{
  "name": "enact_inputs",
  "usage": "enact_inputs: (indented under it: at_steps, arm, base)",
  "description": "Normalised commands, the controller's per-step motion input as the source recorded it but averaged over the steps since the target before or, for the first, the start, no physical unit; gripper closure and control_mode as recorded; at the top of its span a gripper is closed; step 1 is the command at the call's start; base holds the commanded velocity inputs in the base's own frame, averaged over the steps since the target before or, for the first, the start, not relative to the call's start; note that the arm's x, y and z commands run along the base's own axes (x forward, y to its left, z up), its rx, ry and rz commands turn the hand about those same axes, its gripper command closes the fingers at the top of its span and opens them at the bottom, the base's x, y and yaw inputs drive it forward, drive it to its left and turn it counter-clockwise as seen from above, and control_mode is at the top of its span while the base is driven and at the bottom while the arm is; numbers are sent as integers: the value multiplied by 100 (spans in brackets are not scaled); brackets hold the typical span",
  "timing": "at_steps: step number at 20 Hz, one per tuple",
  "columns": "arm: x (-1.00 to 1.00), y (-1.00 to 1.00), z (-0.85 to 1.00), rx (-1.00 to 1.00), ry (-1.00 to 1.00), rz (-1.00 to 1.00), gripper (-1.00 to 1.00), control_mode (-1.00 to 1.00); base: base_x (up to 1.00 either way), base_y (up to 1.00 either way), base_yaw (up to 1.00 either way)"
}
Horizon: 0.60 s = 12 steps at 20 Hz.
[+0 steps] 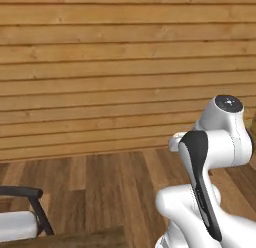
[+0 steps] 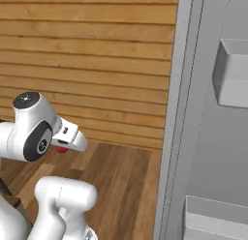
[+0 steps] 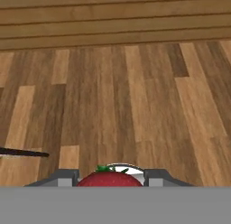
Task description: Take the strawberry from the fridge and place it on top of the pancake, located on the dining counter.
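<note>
step: I carry the strawberry (image 3: 109, 178) away from the fridge (image 2: 213, 137) | tool (image 3: 109, 181): closed on the strawberry, over the wood floor beside the fridge | next: find the table with the pancake, then lower gently

No text, label, brand, number or sign can be read on anything here.

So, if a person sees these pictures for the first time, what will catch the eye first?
Probably the strawberry, bright red between the tips of the gripper at the bottom of the hand view, above the wooden floor. Next, the big grey fridge door fills the right side of the right base view.
</note>
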Motion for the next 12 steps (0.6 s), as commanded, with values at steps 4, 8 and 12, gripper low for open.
enact_inputs:
  at_steps: [4,8,12]
  arm:
    - [0,0,0,0,0,0,100,100]
    - [0,0,0,0,0,0,100,100]
    - [0,0,0,0,0,0,100,100]
  base:
    - [100,14,0]
    - [100,6,0]
    - [100,15,0]
